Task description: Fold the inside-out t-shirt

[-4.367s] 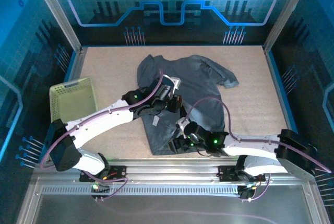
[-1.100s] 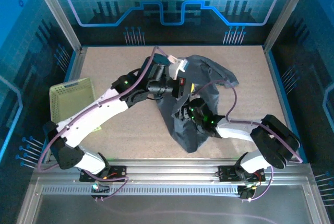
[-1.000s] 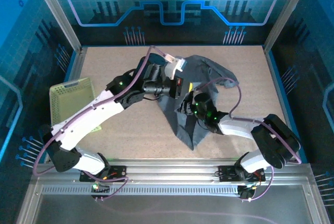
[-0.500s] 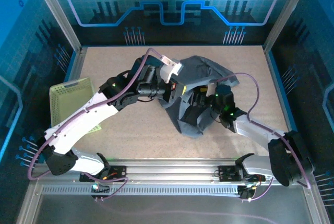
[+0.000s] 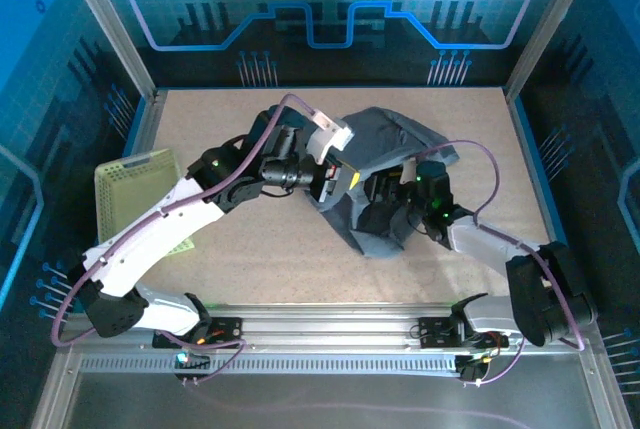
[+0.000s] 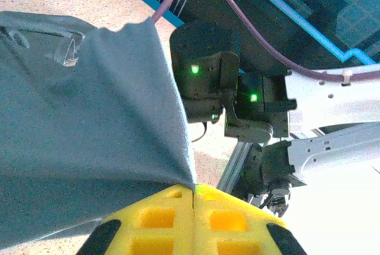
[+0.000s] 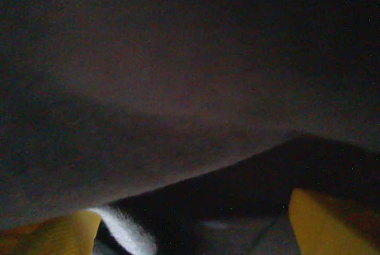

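Top external: left arm (image 5: 170,219) stretched forward, left gripper (image 5: 345,183) pinching the t-shirt (image 5: 392,134), right gripper (image 7: 196,222) spread

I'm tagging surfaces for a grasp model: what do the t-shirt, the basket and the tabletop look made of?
The t-shirt: soft matte slate-grey fabric, it drapes and creases. The basket: pale yellow-green plastic, probably, with moulded mesh walls. The tabletop: speckled beige, matte board, possibly chipboard or laminate.

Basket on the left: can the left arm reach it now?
Probably yes: the basket sits beside that arm, bare table between. But the left pincer is shut on the t-shirt, so that would drag along.
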You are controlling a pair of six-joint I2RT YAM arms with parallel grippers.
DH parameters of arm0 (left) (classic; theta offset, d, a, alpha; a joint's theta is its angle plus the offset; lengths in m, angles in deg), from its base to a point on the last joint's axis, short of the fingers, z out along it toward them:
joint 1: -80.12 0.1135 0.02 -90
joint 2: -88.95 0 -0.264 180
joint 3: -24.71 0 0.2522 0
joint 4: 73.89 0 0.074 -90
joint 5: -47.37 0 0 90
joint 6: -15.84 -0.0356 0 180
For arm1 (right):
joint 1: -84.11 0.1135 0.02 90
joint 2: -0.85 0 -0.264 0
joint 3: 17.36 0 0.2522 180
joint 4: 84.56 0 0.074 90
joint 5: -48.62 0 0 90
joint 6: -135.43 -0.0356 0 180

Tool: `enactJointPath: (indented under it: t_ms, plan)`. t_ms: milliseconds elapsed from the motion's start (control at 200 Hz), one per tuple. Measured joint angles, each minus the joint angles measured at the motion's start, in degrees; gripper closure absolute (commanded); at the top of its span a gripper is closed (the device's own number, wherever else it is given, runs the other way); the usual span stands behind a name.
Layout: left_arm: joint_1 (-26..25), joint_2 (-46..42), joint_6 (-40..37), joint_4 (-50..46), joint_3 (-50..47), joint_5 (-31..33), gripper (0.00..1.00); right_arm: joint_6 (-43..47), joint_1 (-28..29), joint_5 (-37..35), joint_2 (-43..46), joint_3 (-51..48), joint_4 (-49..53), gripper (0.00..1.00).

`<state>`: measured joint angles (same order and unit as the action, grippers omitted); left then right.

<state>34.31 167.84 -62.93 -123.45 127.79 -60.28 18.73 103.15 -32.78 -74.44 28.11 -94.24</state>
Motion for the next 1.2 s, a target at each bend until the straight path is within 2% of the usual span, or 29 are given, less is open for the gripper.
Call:
enactJointPath:
  t_ms: [165, 330, 400, 500, 610, 825, 1000, 1200]
  plan:
    - [0.3, -0.2, -1.1, -0.4, 0.0, 3.3, 1.00, 0.9, -2.1, 2.8, 1.4, 0.0, 0.7, 0.16]
    - [3.4, -0.1, -0.7, -1.3, 0.3, 8.7, 1.00, 2.8, -2.1, 3.9, 6.3, -0.8, 3.4, 0.15]
    - [4.4, 0.2, -0.7, -1.4, 0.4, 9.0, 1.00, 3.0, -2.1, 3.8, 7.4, -1.4, 3.9, 0.15]
    - [4.3, 0.2, -0.6, -1.0, 0.4, 6.1, 1.00, 3.0, -2.0, 1.8, 6.6, -1.4, 5.1, 0.16]
    - [3.1, 0.2, 0.6, 1.1, 0.5, 2.4, 1.00, 3.1, 0.5, -2.5, 3.7, -1.2, 5.6, 0.17]
    - [-0.9, 5.4, 5.1, 2.8, 7.6, -0.3, 1.00, 3.3, 13.3, -15.7, -3.5, 1.2, 4.2, 0.16]
    - [-2.5, 12.3, 8.3, 2.3, 16.9, 1.5, 1.00, 3.4, 21.8, -30.4, -7.5, 2.5, 1.2, 0.16]
    - [-1.1, 16.3, 11.3, 0.0, 22.8, 5.9, 1.00, 2.3, 26.7, -42.6, -7.8, 0.0, -2.9, 0.15]
